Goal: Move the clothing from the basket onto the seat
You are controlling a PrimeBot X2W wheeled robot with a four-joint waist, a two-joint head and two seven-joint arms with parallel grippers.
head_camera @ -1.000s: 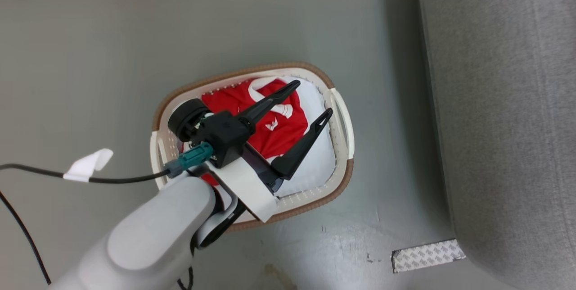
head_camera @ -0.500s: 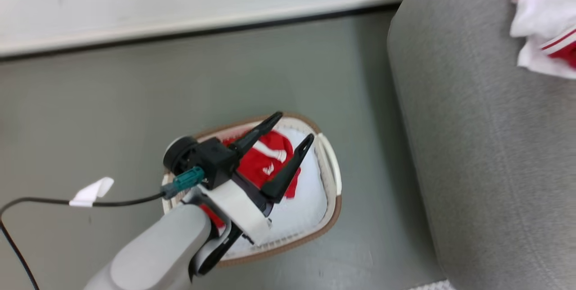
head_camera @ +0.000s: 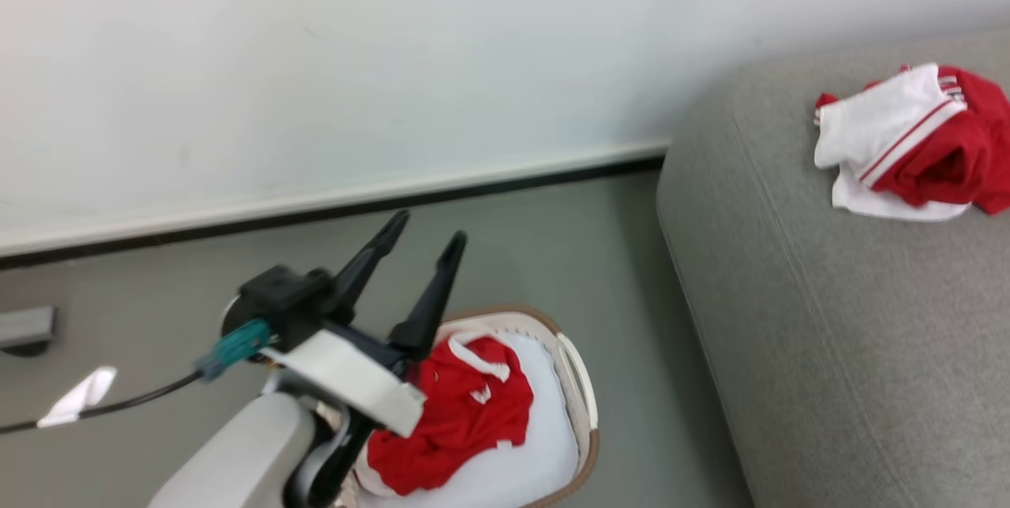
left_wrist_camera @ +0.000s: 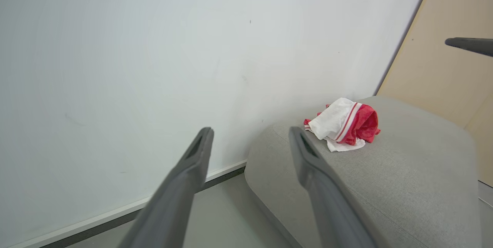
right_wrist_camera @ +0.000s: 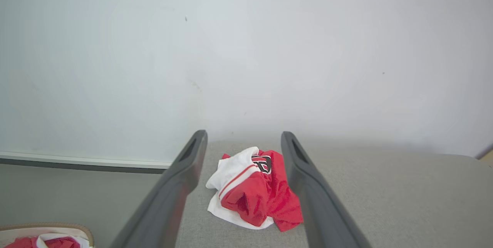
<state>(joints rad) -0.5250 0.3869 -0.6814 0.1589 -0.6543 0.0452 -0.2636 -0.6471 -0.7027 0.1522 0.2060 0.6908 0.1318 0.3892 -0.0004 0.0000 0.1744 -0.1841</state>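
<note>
Near, the left gripper (head_camera: 428,228), fingers spread and empty, hangs over the basket (head_camera: 580,390). Inside lies the clothing (head_camera: 458,413), a light, limp heap, probably best pinched at a raised fold near its middle. At 2 o'clock a second garment (head_camera: 907,145) lies on the seat (head_camera: 828,334). The right gripper (right_wrist_camera: 243,135) faces it, likewise spread and empty. Since earlier, the head view has tilted up and the left fingers now point beyond the basket rim.

No legible txt; clothing (right_wrist_camera: 255,193) print unreadable
</note>
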